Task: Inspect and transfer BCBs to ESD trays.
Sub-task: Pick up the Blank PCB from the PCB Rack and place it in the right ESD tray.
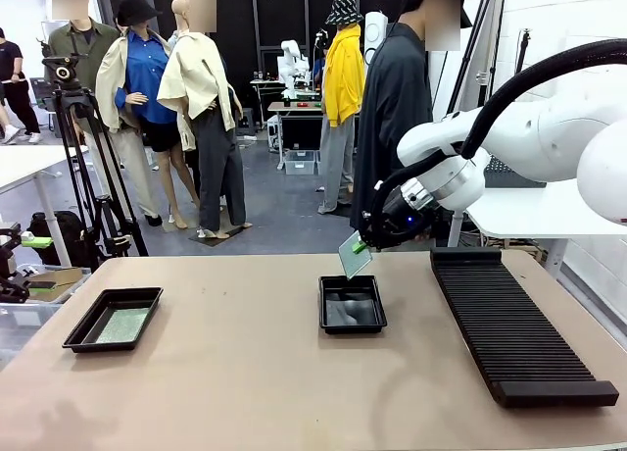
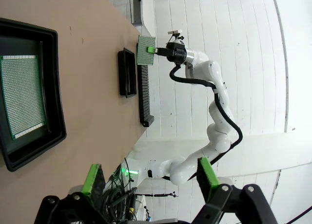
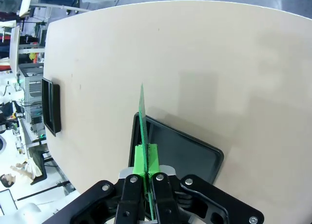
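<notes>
My right gripper (image 1: 363, 243) is shut on a green BCB (image 1: 354, 256) and holds it tilted in the air just above the far edge of the middle ESD tray (image 1: 352, 325), which has no board in it. In the right wrist view the BCB (image 3: 142, 118) stands edge-on between the pads of my right gripper (image 3: 146, 158), over that tray (image 3: 195, 158). The left ESD tray (image 1: 82, 332) has a BCB (image 1: 123, 325) lying flat in it. My left gripper (image 2: 150, 177) hangs open to the left of this tray (image 2: 54, 68) and its BCB (image 2: 22, 97).
A long black ribbed rack (image 1: 509, 324) lies along the table's right side. A person in black (image 1: 392, 108) stands beyond the far edge. A camera tripod (image 1: 83, 167) stands off the table at the left. Bare tabletop lies between the two trays.
</notes>
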### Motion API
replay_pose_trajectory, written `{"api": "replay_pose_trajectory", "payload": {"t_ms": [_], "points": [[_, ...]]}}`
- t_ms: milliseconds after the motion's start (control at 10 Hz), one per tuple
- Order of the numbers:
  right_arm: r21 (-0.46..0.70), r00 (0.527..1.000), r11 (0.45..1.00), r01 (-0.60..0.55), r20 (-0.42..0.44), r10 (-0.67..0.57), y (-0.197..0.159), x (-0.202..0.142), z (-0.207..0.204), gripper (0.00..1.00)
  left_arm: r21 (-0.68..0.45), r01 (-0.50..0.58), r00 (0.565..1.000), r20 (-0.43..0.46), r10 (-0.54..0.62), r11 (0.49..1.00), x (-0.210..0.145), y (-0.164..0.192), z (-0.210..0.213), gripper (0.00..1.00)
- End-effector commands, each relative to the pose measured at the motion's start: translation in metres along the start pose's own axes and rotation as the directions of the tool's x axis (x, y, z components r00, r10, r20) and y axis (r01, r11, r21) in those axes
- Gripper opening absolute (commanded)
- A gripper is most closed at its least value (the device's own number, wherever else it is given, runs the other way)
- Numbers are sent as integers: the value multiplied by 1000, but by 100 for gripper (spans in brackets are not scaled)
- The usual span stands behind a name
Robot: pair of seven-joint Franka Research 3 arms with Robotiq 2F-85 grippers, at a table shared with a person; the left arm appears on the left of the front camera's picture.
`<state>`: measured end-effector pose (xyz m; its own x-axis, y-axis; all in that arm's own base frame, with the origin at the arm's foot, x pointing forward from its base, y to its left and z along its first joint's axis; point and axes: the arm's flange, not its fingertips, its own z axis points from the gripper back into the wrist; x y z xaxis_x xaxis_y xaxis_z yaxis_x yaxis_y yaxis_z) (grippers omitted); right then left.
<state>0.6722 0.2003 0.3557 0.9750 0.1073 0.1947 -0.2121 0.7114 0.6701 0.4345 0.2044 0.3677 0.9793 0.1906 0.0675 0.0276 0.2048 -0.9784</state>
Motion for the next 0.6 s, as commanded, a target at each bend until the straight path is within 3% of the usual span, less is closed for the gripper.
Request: {"api": "replay_pose_trajectory", "payload": {"t_ms": [0,200,500], "points": [[11,1000,1000,-18,-17,18,4,-4,2,0,1,4,1000,1,-4,1000,-1,-2,1,100],[99,1000,995,14,-27,-11,4,-23,8,0,1,4,1000,1,-4,1000,-1,-2,1,100],[86,995,992,91,-46,-87,10,-42,0,0,1,4,1000,1,-4,1000,-1,-2,1,100]]}}
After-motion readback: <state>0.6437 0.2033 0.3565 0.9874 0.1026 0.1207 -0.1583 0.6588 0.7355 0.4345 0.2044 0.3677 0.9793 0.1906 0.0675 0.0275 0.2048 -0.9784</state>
